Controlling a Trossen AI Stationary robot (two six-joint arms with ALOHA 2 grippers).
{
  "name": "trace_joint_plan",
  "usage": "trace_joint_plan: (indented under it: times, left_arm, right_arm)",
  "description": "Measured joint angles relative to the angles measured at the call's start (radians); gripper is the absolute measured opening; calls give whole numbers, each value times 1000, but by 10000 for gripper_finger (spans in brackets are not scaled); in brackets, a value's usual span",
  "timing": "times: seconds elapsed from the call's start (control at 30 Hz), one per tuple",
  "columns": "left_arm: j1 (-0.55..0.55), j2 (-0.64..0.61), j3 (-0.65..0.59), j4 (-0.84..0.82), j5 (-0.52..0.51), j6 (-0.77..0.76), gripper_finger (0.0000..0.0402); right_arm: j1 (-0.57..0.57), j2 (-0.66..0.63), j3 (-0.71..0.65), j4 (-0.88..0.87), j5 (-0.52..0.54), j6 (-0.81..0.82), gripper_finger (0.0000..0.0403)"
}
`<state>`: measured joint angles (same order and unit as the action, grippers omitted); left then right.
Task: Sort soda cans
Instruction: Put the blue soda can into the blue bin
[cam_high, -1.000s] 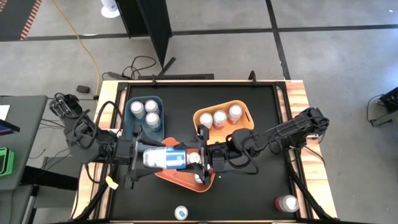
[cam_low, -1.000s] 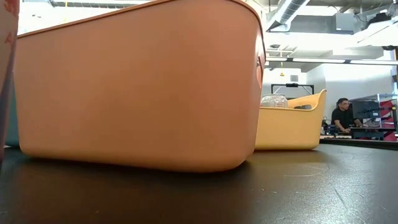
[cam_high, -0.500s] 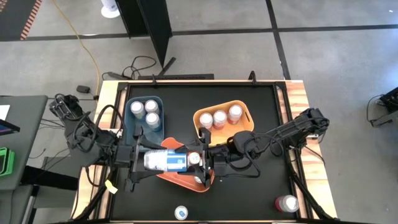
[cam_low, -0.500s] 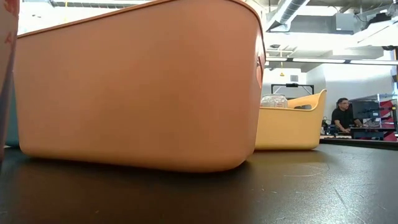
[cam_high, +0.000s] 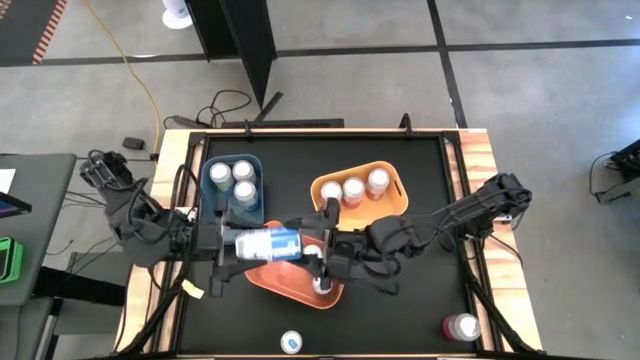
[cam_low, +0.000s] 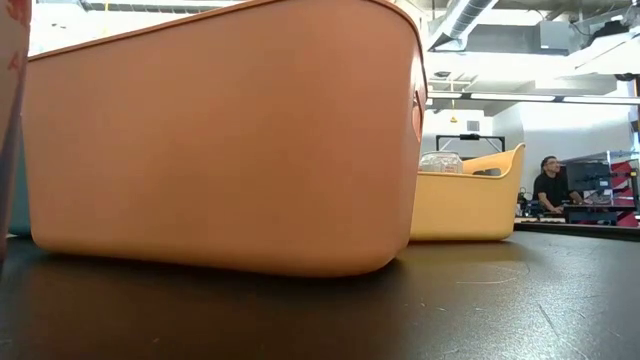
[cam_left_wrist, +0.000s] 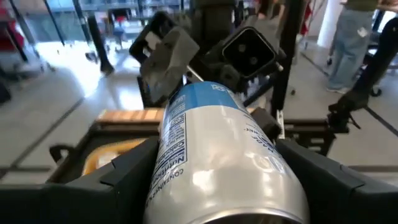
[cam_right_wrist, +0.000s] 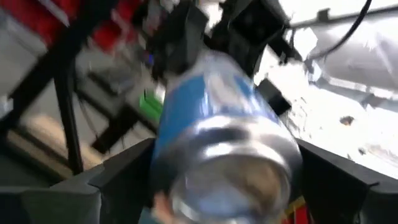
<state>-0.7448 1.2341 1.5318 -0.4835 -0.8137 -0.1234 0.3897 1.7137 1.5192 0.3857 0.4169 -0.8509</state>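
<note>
High view | blue-labelled can (cam_high: 270, 243) sideways | between left pincer (cam_high: 232, 243) fingers

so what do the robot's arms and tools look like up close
Both arms are dark, jointed and draped in loose black cables. The left tool and right tool each end in two broad, matte black fingers, angular and flat-faced. No markings are readable.

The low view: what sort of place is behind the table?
Probably a workshop or robotics lab: exposed ceiling ducts, a person at a cluttered workbench, and racks in the background.
</note>
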Motion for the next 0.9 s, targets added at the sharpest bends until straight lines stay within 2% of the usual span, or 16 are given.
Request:
trace_joint_plan:
  times: [0.27,0.37,0.53,0.63,0.77,0.9]
  left_arm:
    - [-1,-44,0,-205,-93,-260,290]
    - [-1,-68,0,-364,-130,-415,290]
    - [34,-100,0,-657,-130,-722,290]
    - [70,-110,1,-851,-98,-926,290]
    - [137,-109,1,-1060,15,-1131,290]
    - [220,-109,1,-1075,120,-1152,290]
  right_arm:
    - [59,-45,0,-270,251,53,374]
    - [84,-65,0,-390,296,127,373]
    - [124,-99,0,-566,321,268,372]
    - [150,-114,-1,-666,323,352,372]
    - [192,-127,-1,-771,329,436,372]
    - [236,-125,-2,-832,329,484,372]
